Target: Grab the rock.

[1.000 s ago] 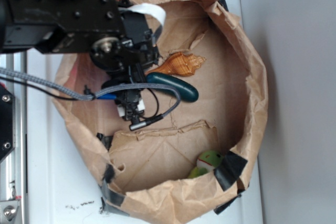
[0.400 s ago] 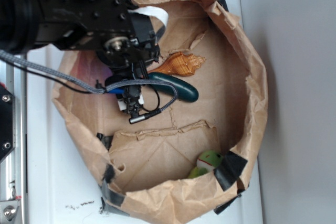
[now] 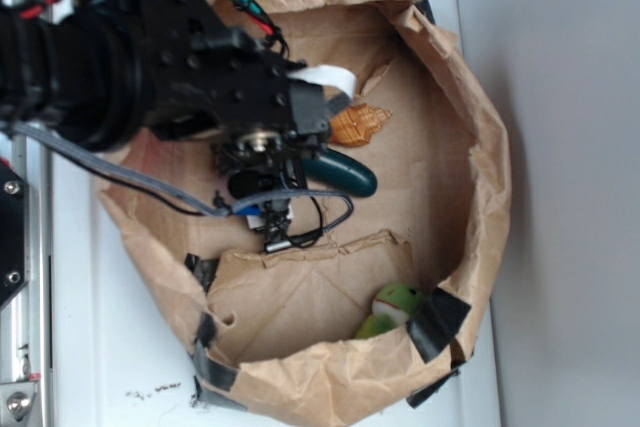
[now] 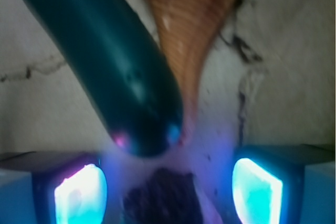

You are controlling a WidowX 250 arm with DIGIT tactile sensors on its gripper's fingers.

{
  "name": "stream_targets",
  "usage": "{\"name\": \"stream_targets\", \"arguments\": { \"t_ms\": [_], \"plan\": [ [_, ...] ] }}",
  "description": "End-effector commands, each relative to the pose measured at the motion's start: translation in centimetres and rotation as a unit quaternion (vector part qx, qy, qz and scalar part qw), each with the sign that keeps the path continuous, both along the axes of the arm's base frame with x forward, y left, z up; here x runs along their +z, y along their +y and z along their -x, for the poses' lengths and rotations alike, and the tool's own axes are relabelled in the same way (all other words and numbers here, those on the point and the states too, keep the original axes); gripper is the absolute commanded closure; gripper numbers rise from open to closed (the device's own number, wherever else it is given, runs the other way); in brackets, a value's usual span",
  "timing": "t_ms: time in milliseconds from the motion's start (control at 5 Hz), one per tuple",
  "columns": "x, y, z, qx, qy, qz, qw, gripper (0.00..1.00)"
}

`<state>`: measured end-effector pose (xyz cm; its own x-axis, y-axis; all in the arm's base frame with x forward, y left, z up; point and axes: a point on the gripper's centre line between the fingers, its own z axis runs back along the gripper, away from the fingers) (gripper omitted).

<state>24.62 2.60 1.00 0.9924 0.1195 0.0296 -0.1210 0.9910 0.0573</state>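
In the wrist view the rock (image 4: 161, 199) is a dark rough lump at the bottom edge, lying between my two glowing pads (image 4: 79, 192). My gripper (image 4: 168, 195) is open around it, with a gap on each side. Just beyond the rock lie the smooth dark green oblong (image 4: 105, 61) and the orange striped seashell (image 4: 189, 30). In the exterior view my gripper (image 3: 262, 185) is low inside the paper bag, beside the oblong's (image 3: 345, 175) left end. The arm hides the rock there. The seashell (image 3: 362, 123) shows partly.
Everything lies on the floor of a wide crumpled brown paper bag (image 3: 490, 177) with raised walls. A green and white round toy (image 3: 397, 304) sits at the lower right inside. A folded paper flap (image 3: 310, 287) lies below my gripper. The white tabletop (image 3: 110, 347) surrounds the bag.
My arm has moved right and further into the bag, now covering the oblong's left end and more of the seashell. The objects have not moved.
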Motion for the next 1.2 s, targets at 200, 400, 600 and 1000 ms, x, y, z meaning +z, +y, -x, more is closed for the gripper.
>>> {"name": "stream_targets", "arguments": {
  "t_ms": [200,400,600,1000],
  "plan": [
    [2.0,-1.6,3.2,0.007,-0.035,0.025,0.999,0.98],
    [3.0,-1.5,3.5,0.005,-0.046,0.039,0.998,1.00],
    [4.4,-0.6,3.5,0.008,-0.061,0.049,0.997,1.00],
    [10.1,0.8,1.7,0.005,-0.115,0.092,0.989,1.00]
  ]
}}
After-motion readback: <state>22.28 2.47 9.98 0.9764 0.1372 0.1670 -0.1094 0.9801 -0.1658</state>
